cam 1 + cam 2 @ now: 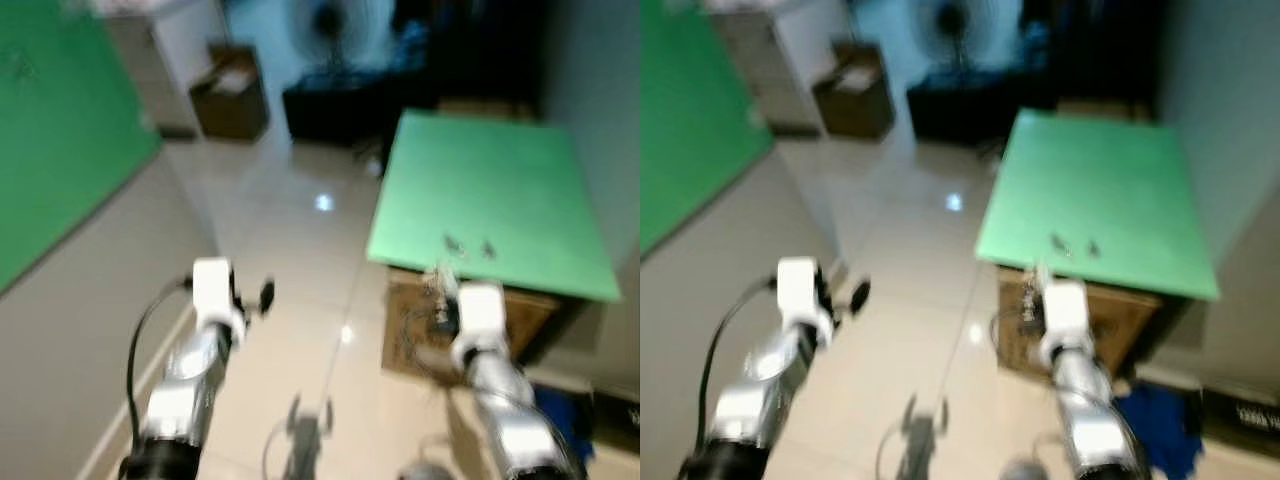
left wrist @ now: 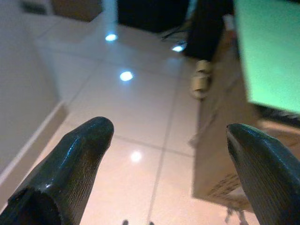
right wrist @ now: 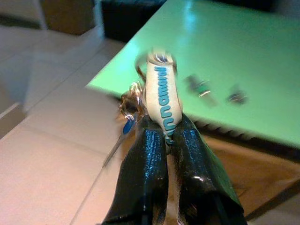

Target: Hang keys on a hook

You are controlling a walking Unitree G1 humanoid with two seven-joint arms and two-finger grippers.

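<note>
A green-topped desk [image 1: 490, 190] stands over the tiled floor [image 1: 290, 260], two small objects [image 3: 218, 91] on it. A cardboard box [image 1: 232, 92] sits beyond, contents blurred. Right hand [image 3: 166, 129] clamps the keys [image 3: 157, 101] before the desk edge; left hand [image 2: 171, 136] gapes wide above the floor.

Two grippers: the right gripper [image 3: 166, 136] pinches one bunch of keys [image 3: 157, 101] between its closed fingers, made up of one white tag with blue lettering, one metal ring and one blue-headed key hanging just beside the fingertips. The left gripper [image 2: 168, 136] has its two black fingers spread apart. One green table [image 1: 490, 190] lies ahead of the right gripper, with two small dark items [image 3: 218, 91] on it. One cardboard box [image 1: 232, 95] sits well beyond the left gripper
</note>
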